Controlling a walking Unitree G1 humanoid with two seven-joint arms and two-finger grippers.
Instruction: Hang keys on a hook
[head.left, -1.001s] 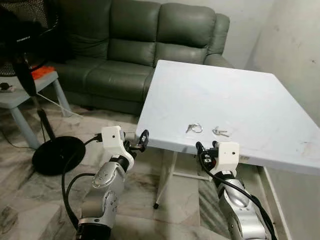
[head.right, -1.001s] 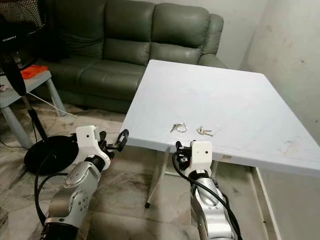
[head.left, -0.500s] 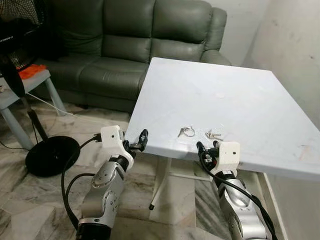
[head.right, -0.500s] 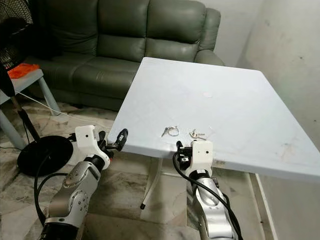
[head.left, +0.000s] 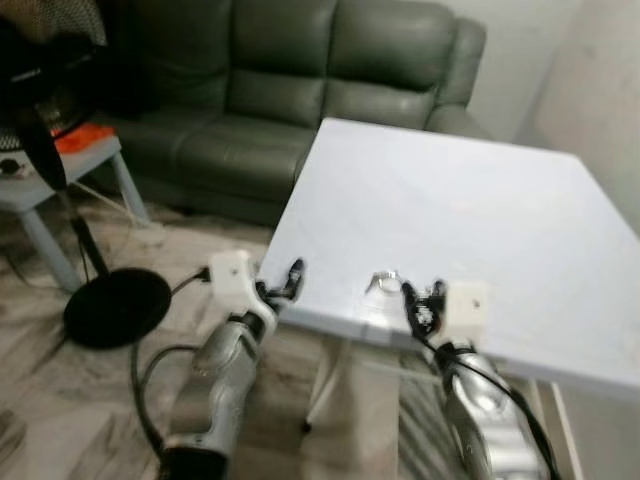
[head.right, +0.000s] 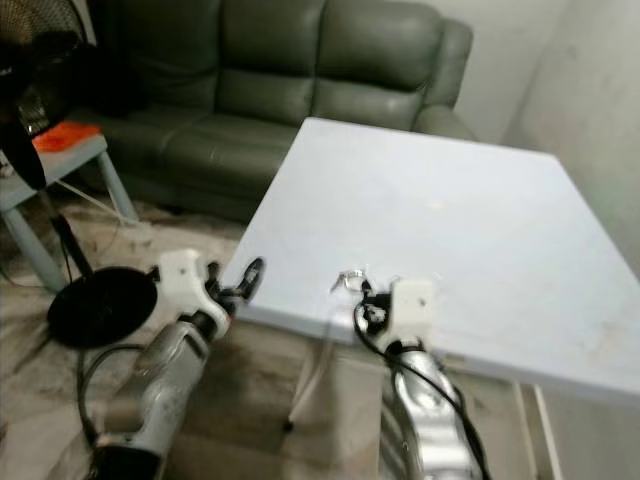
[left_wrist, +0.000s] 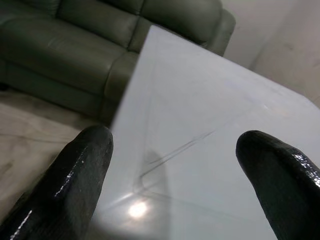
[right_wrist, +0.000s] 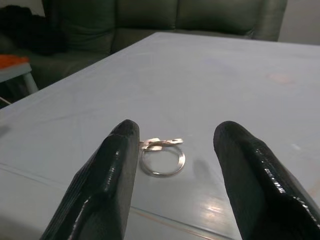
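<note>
A key ring with keys (right_wrist: 161, 154) lies on the white table (head.left: 480, 200) near its front edge, also seen as a key ring (head.left: 381, 281) in the blurred eye views. My right gripper (head.left: 422, 298) is open just in front of it, at the table's edge. In the right wrist view the ring lies between and just beyond the two black fingers (right_wrist: 115, 165). My left gripper (head.left: 290, 278) is open at the table's front left corner, with nothing between its fingers (left_wrist: 80, 170). I see no hook.
A dark green sofa (head.left: 300, 90) stands behind the table. On the left are a standing fan with a round black base (head.left: 112, 305) and a small pale side table (head.left: 60, 165) with an orange thing on it. A wall runs along the right.
The camera has shifted and the picture is blurred. My right gripper has risen to the table's edge, closer to the key ring, and now covers the second bunch of keys.
</note>
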